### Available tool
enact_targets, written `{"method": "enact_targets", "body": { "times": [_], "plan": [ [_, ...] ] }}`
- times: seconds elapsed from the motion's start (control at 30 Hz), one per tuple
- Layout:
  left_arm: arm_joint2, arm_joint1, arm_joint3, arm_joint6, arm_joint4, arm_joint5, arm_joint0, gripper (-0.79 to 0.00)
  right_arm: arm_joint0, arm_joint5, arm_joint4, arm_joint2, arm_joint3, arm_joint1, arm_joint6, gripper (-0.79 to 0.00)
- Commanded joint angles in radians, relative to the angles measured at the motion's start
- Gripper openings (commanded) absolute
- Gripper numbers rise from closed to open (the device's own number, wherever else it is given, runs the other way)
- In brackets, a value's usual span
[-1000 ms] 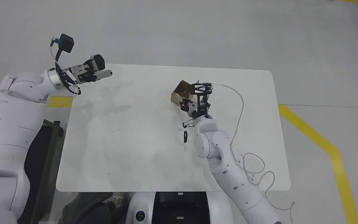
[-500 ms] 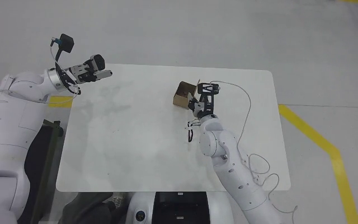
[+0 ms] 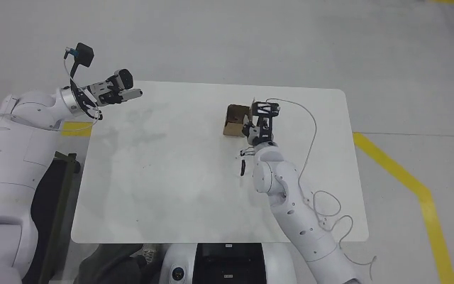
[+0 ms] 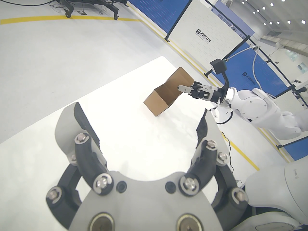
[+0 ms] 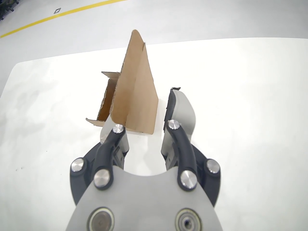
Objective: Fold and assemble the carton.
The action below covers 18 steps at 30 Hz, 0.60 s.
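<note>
Right wrist view: my right gripper (image 5: 145,115) is half open, the carton (image 5: 104,102) just ahead, far-middle on the table (image 5: 228,78), its upright flap (image 5: 136,85) touching one finger; my left gripper (image 4: 140,112) hangs wide, well apart.

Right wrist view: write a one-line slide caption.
Open right gripper at the raised flap of the carton on the table.
</note>
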<state>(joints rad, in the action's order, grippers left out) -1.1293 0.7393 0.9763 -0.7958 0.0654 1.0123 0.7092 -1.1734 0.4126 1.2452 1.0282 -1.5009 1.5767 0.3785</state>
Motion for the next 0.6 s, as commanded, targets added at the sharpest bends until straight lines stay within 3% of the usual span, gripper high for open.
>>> {"method": "enact_targets", "body": {
  "times": [0.0, 0.33, 0.47, 0.57],
  "plan": [
    [0.0, 0.0, 0.0, 0.0, 0.0, 0.0, 0.0, 0.0, 0.006, 0.006, 0.007, -0.002, 0.007, 0.002, -0.002, -0.496],
    [0.0, 0.0, 0.0, 0.0, 0.0, 0.0, 0.0, 0.0, 0.025, 0.005, 0.075, -0.014, 0.034, 0.006, -0.017, -0.61],
    [0.0, 0.0, 0.0, 0.0, 0.0, 0.0, 0.0, 0.0, 0.036, -0.007, 0.053, -0.006, 0.054, 0.01, -0.019, -0.588],
    [0.0, 0.0, 0.0, 0.0, 0.0, 0.0, 0.0, 0.0, 0.039, -0.023, 0.034, 0.0, 0.066, 0.012, -0.026, -0.622]
  ]
}}
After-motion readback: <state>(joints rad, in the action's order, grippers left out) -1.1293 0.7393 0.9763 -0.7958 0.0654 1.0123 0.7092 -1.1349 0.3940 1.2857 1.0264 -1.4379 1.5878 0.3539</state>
